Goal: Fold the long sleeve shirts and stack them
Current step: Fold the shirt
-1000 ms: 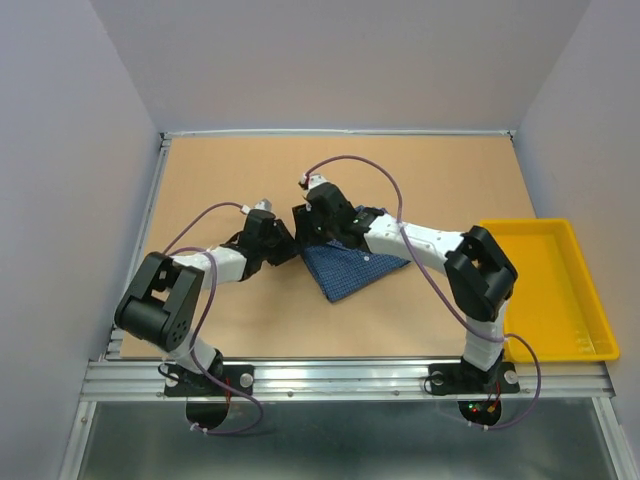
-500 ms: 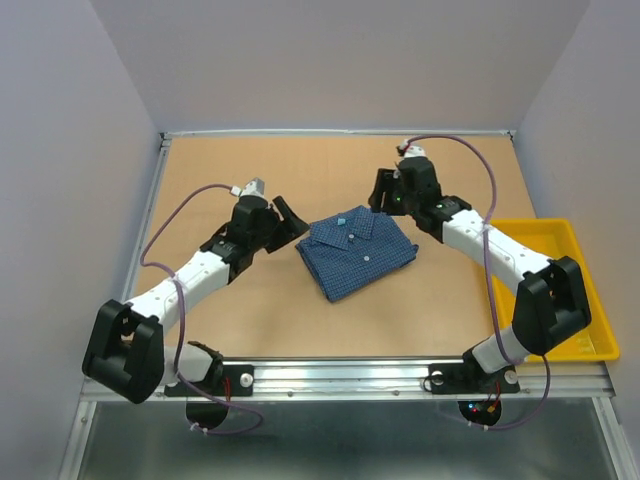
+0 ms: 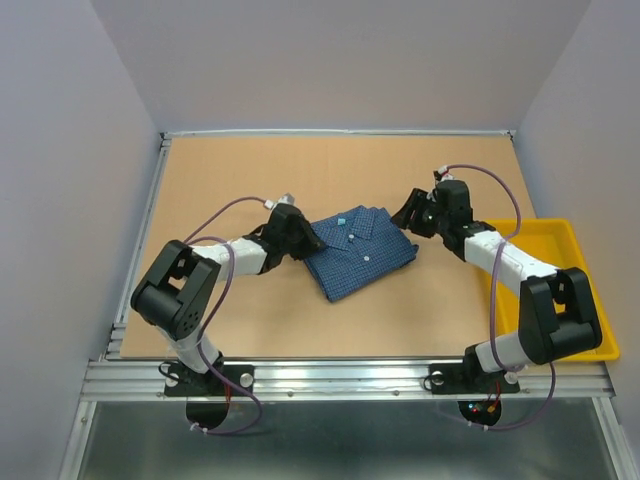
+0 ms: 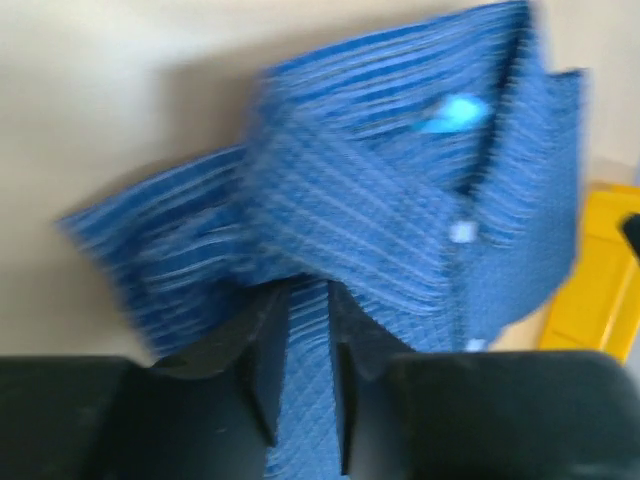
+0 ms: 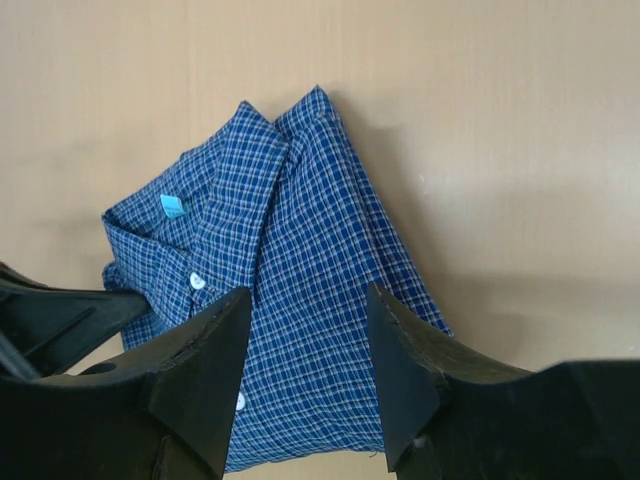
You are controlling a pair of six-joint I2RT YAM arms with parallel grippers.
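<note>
Near the middle of the table: one blue fine-checked shirt, folded into a compact packet, lying flat and turned at a slant to the table's edges. At its far end, the collar, with a small turquoise label inside the neck. Down the front, facing up, small white buttons.

At the shirt's left edge, just below the collar: the left gripper, down on the cloth, with its forearm stretched low across the table from the left. In the left wrist view, blurred: jaws drawn close together, with a fold of the blue fabric pinched between them and the collar and label beyond.

Just off the shirt's far right corner: the right gripper, pointed toward the cloth but apart from it. In the right wrist view: jaws spread open with nothing between them, above the shirt's right side, and the dark tip of the left gripper at the opposite edge of the cloth.

Further right, at the table's right edge and well apart from the shirt: a yellow tray, partly overlapped by the right arm's elbow in the top view. Around the table, plain grey walls; along its near edge, a metal rail carrying both arm bases.
</note>
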